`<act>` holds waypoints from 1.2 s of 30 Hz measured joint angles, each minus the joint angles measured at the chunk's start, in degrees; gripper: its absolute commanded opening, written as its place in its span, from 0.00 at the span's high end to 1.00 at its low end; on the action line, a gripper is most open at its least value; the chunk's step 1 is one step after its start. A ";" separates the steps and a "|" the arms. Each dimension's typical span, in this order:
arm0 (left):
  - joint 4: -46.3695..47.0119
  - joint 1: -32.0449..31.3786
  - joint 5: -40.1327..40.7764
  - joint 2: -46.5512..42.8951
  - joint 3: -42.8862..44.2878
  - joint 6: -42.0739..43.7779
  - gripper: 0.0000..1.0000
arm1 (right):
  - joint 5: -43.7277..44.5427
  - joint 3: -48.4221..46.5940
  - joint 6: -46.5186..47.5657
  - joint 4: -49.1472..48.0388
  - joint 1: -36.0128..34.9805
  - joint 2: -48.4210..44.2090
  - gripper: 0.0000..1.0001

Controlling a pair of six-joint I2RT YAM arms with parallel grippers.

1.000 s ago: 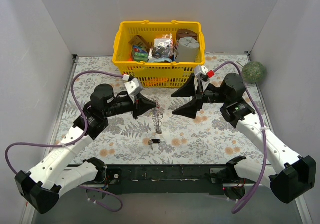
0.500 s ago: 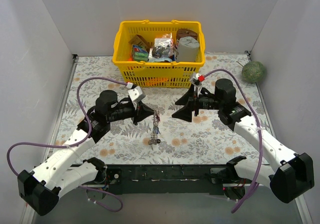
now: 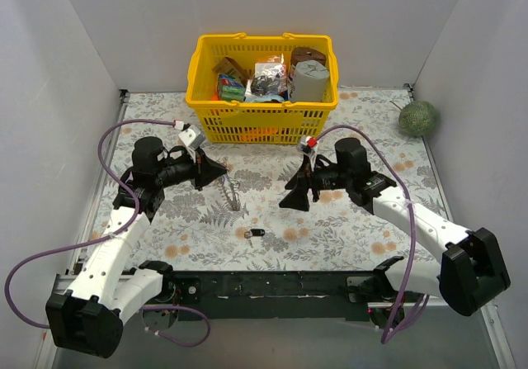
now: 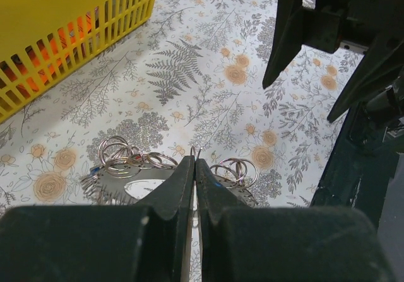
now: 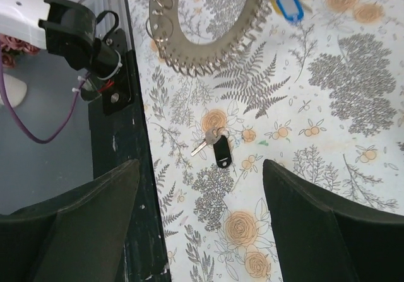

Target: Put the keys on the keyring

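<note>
Keyring [image 5: 201,52] farther left than before

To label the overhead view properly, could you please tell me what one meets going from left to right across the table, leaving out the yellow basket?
keyring → black key → right gripper → green ball

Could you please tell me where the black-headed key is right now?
In the top view the black key lies on the floral tablecloth near the front edge, centre; the right wrist view shows it apart from the toothed keyring.
</note>
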State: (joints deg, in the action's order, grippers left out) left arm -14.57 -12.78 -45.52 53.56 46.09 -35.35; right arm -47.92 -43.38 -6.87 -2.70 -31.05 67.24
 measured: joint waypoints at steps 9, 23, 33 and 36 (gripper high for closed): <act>-1.57 2.95 -1.22 -0.11 1.03 -1.38 1.00 | 3.50 -0.02 2.21 -0.81 -8.66 9.84 0.19; -0.17 3.67 9.01 -0.81 8.04 -6.10 1.00 | 6.73 -2.60 2.80 -2.58 -13.44 19.87 0.33; -0.22 3.65 11.63 -0.83 16.57 -8.11 1.00 | 9.84 -7.56 3.91 -2.89 -16.87 28.22 0.36; 0.00 3.54 9.90 -0.72 19.04 -8.17 1.00 | 10.25 -8.83 4.31 -3.41 -17.53 30.80 0.38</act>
State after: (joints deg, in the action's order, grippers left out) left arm -14.57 -9.23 -35.62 52.84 65.12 -43.53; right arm -37.67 -52.21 -2.57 -6.11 -48.58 98.04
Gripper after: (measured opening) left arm 0.018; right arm 0.639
